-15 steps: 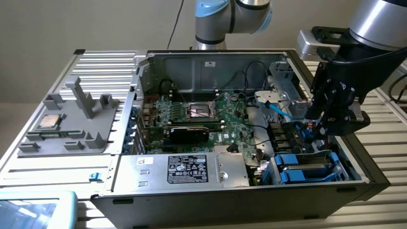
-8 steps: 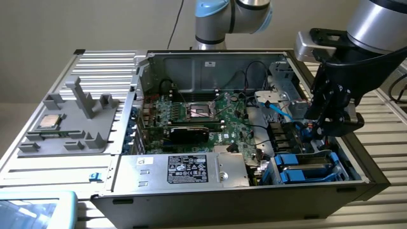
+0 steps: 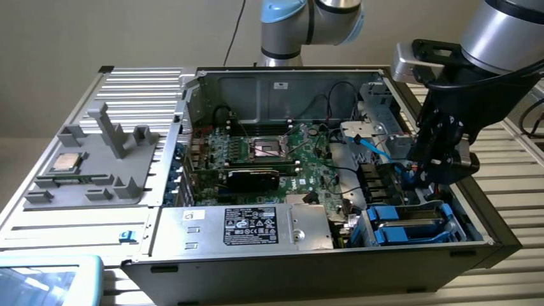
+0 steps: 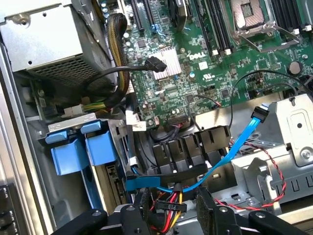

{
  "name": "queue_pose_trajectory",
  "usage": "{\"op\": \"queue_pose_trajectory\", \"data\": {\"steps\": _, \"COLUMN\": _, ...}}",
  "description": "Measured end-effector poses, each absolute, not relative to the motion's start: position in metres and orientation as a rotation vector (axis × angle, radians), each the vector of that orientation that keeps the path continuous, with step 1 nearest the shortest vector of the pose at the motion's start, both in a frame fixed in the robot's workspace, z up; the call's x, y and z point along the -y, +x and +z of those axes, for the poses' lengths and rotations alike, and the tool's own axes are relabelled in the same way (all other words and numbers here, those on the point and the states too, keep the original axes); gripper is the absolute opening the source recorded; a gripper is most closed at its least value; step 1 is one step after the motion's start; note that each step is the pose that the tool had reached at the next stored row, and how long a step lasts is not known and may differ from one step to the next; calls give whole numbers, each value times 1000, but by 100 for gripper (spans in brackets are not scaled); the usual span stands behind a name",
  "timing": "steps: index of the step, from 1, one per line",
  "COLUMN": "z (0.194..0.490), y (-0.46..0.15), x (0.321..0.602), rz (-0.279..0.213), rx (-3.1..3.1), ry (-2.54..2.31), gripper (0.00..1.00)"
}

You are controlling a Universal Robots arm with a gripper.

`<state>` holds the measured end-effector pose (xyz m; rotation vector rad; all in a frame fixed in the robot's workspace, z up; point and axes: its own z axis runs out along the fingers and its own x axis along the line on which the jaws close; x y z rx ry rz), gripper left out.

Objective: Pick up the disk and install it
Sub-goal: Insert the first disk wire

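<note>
The tool (image 3: 436,183) hangs low inside the open case (image 3: 340,271), over the drive corner. Its fingers (image 4: 141,211) are spread wide and grip nothing. A bundle of red, yellow and black wires (image 4: 171,203) runs through the gap between them.

The disk (image 3: 409,224), in its blue frame, stands in the bay just below and beside the tool, clear of the fingers. In the wrist view its blue frame (image 4: 73,155) shows near the tool, next to a second blue handle. I cannot tell from either view how far it is pushed home.

A light blue cable (image 4: 234,152) loops just ahead of the tool. Beyond the cable lies the green board (image 4: 195,63). The silver power box (image 3: 255,226) sits well apart from the tool, on the far side of the disk.
</note>
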<state>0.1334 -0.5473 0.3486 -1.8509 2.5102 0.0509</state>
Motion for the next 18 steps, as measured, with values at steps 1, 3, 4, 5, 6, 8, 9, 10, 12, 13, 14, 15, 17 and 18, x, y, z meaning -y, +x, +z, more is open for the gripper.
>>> {"op": "queue_pose_trajectory", "data": {"steps": 1, "z": 348, "y": 133, "x": 547, "rz": 51, "rx": -2512, "ry": -1848, "gripper": 52}}
{"op": "queue_pose_trajectory", "data": {"steps": 3, "z": 347, "y": 133, "x": 547, "rz": 51, "rx": -2516, "ry": -1843, "gripper": 52}}
{"op": "queue_pose_trajectory", "data": {"steps": 4, "z": 347, "y": 133, "x": 547, "rz": 50, "rx": -2516, "ry": -1843, "gripper": 49}}
{"op": "queue_pose_trajectory", "data": {"steps": 5, "z": 347, "y": 133, "x": 547, "rz": 50, "rx": -2516, "ry": -1843, "gripper": 43}}
{"op": "queue_pose_trajectory", "data": {"steps": 6, "z": 347, "y": 133, "x": 547, "rz": 50, "rx": -2516, "ry": -1843, "gripper": 43}}
{"op": "queue_pose_trajectory", "data": {"steps": 8, "z": 347, "y": 133, "x": 547, "rz": 51, "rx": -2516, "ry": -1843, "gripper": 36}}
{"op": "queue_pose_trajectory", "data": {"steps": 9, "z": 347, "y": 133, "x": 547, "rz": 51, "rx": -2516, "ry": -1843, "gripper": 36}}
{"op": "queue_pose_trajectory", "data": {"steps": 10, "z": 347, "y": 133, "x": 547, "rz": 51, "rx": -2516, "ry": -1843, "gripper": 36}}
{"op": "queue_pose_trajectory", "data": {"steps": 12, "z": 350, "y": 133, "x": 546, "rz": 50, "rx": -2516, "ry": -1843, "gripper": 36}}
{"op": "queue_pose_trajectory", "data": {"steps": 13, "z": 352, "y": 133, "x": 546, "rz": 47, "rx": -2516, "ry": -1843, "gripper": 36}}
{"op": "queue_pose_trajectory", "data": {"steps": 14, "z": 355, "y": 133, "x": 545, "rz": 44, "rx": -2515, "ry": -1842, "gripper": 36}}
{"op": "queue_pose_trajectory", "data": {"steps": 15, "z": 357, "y": 133, "x": 544, "rz": 40, "rx": -2514, "ry": -1841, "gripper": 36}}
{"op": "queue_pose_trajectory", "data": {"steps": 17, "z": 361, "y": 131, "x": 543, "rz": 31, "rx": -2513, "ry": -1841, "gripper": 36}}
{"op": "queue_pose_trajectory", "data": {"steps": 18, "z": 362, "y": 130, "x": 543, "rz": 27, "rx": -2514, "ry": -1842, "gripper": 36}}
